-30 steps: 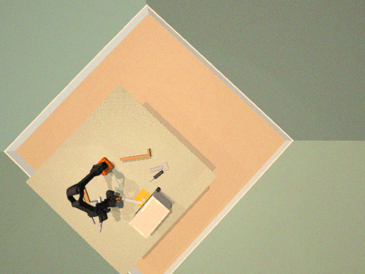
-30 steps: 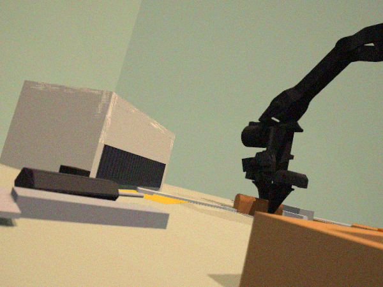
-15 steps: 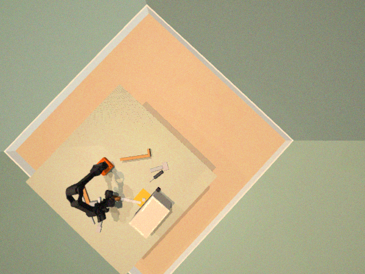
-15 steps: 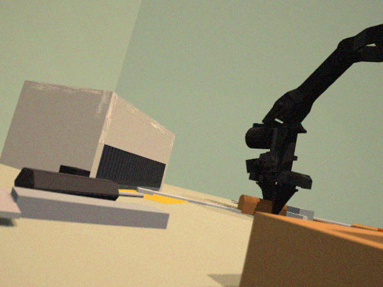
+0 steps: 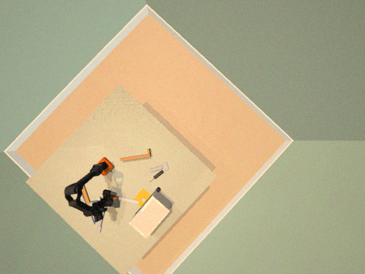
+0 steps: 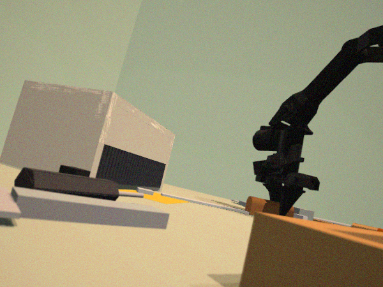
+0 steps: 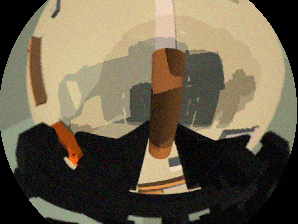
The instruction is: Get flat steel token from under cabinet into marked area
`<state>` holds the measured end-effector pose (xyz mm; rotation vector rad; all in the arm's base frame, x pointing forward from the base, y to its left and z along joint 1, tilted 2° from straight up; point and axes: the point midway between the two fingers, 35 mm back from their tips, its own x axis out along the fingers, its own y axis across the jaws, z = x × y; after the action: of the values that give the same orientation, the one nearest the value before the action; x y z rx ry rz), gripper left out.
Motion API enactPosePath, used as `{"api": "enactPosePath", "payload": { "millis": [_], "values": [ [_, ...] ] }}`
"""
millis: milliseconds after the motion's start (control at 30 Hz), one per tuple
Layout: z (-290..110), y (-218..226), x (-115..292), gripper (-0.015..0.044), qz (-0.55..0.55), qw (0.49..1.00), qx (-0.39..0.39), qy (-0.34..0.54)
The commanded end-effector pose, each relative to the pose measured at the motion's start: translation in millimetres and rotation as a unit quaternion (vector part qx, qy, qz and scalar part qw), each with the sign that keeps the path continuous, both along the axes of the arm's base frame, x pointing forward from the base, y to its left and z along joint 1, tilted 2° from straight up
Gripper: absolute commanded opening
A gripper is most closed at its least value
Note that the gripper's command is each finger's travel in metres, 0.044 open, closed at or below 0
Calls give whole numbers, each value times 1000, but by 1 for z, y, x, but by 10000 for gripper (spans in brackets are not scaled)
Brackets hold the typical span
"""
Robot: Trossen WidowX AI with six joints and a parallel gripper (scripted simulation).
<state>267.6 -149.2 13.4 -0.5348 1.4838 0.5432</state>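
Observation:
My gripper (image 5: 113, 198) (image 6: 283, 211) (image 7: 161, 124) is shut on the brown handle of a tool with a long pale blade (image 5: 129, 200) (image 6: 204, 203) (image 7: 165, 22). It holds the tool low over the table, blade pointing at the cabinet (image 5: 149, 217) (image 6: 57, 127). The blade's end reaches over the near part of the yellow marked area (image 5: 142, 193) (image 6: 169, 200). A small pale grey piece (image 5: 143, 200) (image 6: 145, 191), apparently the token, lies on the yellow near the cabinet front, with a small gap to the blade's end. Whether it lies wholly inside is too small to tell.
An orange L-shaped bar (image 5: 135, 157), a pale flat-ended tool (image 5: 156, 168) and a dark-handled screwdriver (image 5: 158, 174) (image 6: 67, 184) lie to one side. A dark block (image 5: 158, 189) is at the cabinet's corner. An orange bar (image 5: 86, 196) and a grey tool (image 5: 99, 228) lie by the arm.

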Motion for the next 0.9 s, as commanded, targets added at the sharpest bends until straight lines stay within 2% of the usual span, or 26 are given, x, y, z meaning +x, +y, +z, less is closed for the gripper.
{"api": "enactPosePath", "payload": {
  "millis": [0,867],
  "values": [
    [1,-3,-4,0,2,1000,-1,-2],
    [1,-23,-28,0,5,1000,-1,-1]
  ]
}}
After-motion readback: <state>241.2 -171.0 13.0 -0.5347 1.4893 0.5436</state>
